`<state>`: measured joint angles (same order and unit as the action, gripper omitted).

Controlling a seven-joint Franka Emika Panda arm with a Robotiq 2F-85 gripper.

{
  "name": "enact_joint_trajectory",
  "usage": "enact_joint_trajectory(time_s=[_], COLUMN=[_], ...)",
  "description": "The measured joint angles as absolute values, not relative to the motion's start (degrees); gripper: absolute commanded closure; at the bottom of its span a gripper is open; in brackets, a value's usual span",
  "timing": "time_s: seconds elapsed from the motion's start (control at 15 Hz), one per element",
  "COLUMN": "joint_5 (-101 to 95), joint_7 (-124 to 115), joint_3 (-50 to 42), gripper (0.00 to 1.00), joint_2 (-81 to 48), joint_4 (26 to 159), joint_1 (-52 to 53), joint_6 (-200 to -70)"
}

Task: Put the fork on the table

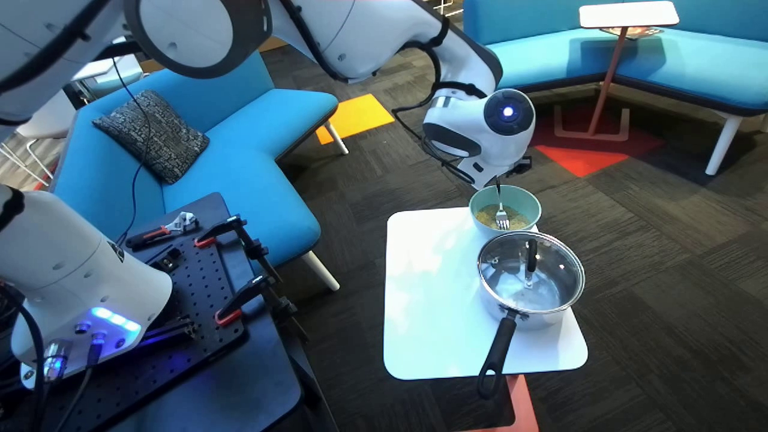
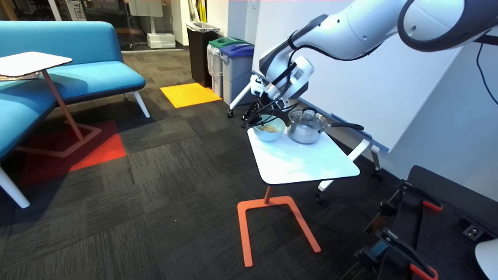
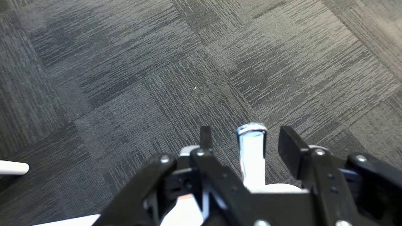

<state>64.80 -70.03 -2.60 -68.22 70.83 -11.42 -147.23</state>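
Though between the end effector's (image 3: 246, 139) wide-apart jaws, the fork (image 3: 253, 153) clear of both.

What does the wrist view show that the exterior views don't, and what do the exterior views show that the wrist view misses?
Only the wrist view clearly shows the gripper with its fingers apart: what looks like the fork's handle end is between them, dark carpet showing on either side.

Only the exterior views show the steel pan and the food in the bowl; the fork's tines, pointing down into that bowl, show in an exterior view.

Wrist and exterior views share the gripper and the carpet.
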Motion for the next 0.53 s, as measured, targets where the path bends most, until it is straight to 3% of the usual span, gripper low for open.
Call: enact_joint_trajectory(time_s=[0.27,0.53], joint_5=[64.5,64.5], joint_7=[-70.0,-70.1], joint_3=[-2.6,-2.7], gripper=[1.00,0.99], joint_2=[-68.3,-68.3], joint_4=[70.7,70.5], joint_1=[-11.4,-11.6], joint_6=[-148.0,-148.5])
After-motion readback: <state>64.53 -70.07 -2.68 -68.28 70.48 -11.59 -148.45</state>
